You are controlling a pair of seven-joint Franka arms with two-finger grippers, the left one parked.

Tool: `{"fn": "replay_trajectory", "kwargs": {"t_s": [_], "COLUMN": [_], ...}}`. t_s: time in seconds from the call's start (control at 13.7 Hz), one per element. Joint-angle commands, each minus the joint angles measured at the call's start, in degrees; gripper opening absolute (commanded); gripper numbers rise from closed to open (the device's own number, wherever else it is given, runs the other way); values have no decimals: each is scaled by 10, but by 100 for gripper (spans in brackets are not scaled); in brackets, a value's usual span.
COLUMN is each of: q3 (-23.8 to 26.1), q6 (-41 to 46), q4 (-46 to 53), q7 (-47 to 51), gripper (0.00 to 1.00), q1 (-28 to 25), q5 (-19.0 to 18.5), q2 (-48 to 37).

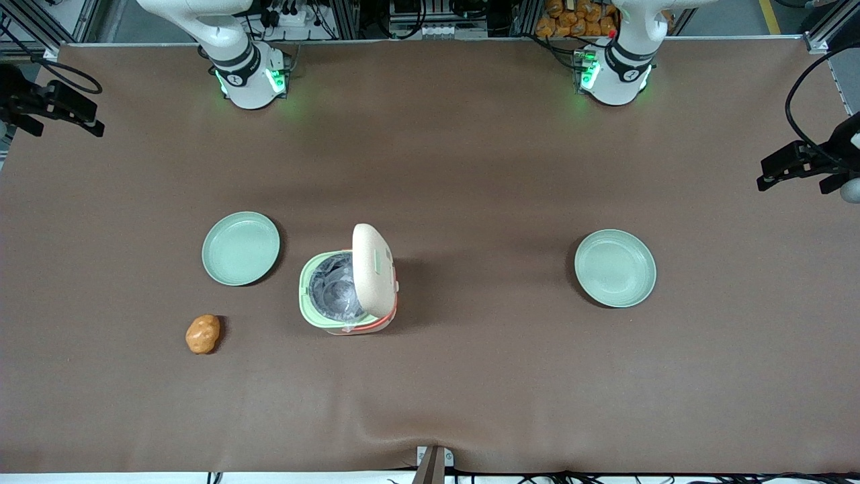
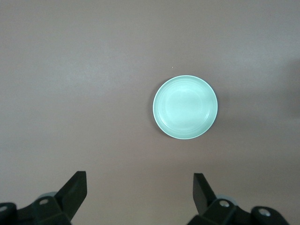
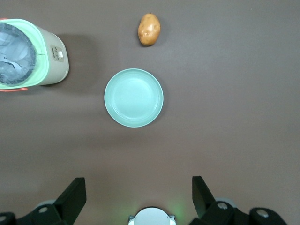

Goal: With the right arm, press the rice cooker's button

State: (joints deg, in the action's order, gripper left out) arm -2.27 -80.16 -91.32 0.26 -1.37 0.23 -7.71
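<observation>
rice cooker (image 1: 349, 282) mid-worktop, lid raised, nearer the middle than the front edge | end effector (image 3: 138, 199) wide apart, empty, high above a green plate (image 3: 134, 97) | advice: narrow fingers, descend squarely onto side button panel (image 3: 57, 52)

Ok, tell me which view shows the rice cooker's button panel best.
Right wrist view: the rice cooker faces it, panel visible, gripper open above the table. Front view shows the cooker without its panel; left wrist view misses it.
</observation>
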Motion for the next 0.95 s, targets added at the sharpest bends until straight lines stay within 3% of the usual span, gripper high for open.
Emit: {"fn": "replay_trajectory", "kwargs": {"t_s": [0.0,0.88], "q3": [9,7], "q6": [6,6], "q4": [21,51], "q7": [-8,-3], "gripper": [100,100], "q1": [6,5], "q5": [-2,1], "q2": [-7,0]}}
